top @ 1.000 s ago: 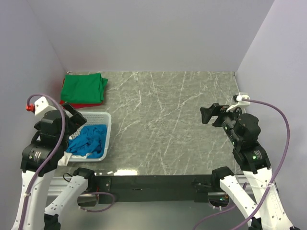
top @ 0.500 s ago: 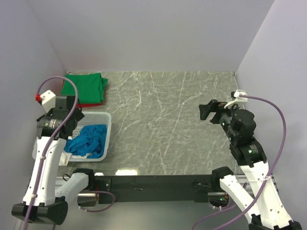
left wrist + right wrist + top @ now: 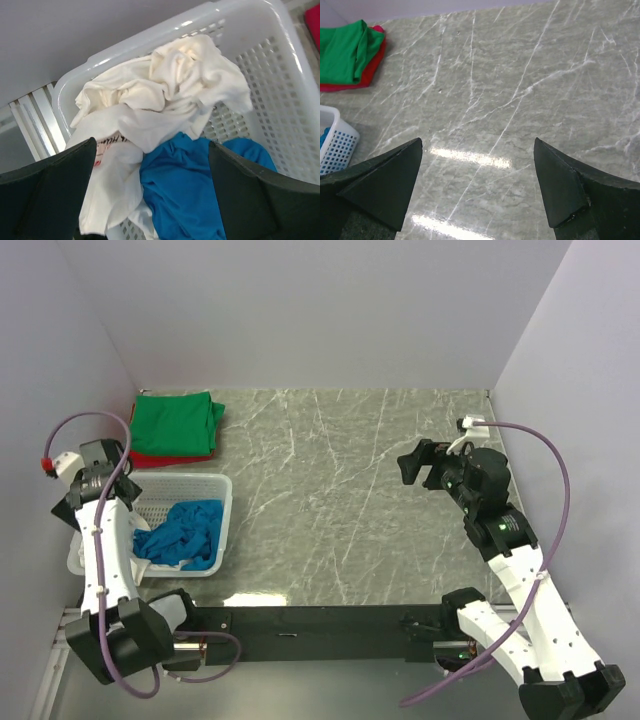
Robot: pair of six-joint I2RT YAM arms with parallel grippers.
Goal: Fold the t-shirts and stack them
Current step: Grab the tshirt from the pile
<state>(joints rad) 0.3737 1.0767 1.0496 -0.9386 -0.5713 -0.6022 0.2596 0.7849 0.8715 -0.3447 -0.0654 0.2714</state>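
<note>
Since the earlier frame, the left arm has come down lower over the left part of the basket (image 3: 218,483), and the right arm has reached a little further over the table (image 3: 340,500).

Findings:
- The left gripper (image 3: 152,192) hangs over the basket with its jaws spread wide and nothing between them.
- The right gripper (image 3: 475,185) is likewise spread and empty, held above bare marble well away from any cloth.
- Two shirts lie crumpled in the basket. The white shirt (image 3: 165,95) is heaped at the left end with a trace of red print showing at one fold. The blue shirt (image 3: 185,195) lies nearer the wrist camera, partly under the white one.
- The green shirt (image 3: 178,422) lies folded on the red shirt (image 3: 160,458) at the far left corner of the table, just beyond the basket.

Assessment: the step in hand appears to be drawing the next shirt from the basket.

Recommendation: descend on the raised white heap, which lies uppermost, and pinch one thick fold rather than a loose edge. Lift straight up until the cloth clears the rim, so the blue shirt is not dragged out with it. Carry it to the open centre, where the right gripper can take a second corner for spreading.
</note>
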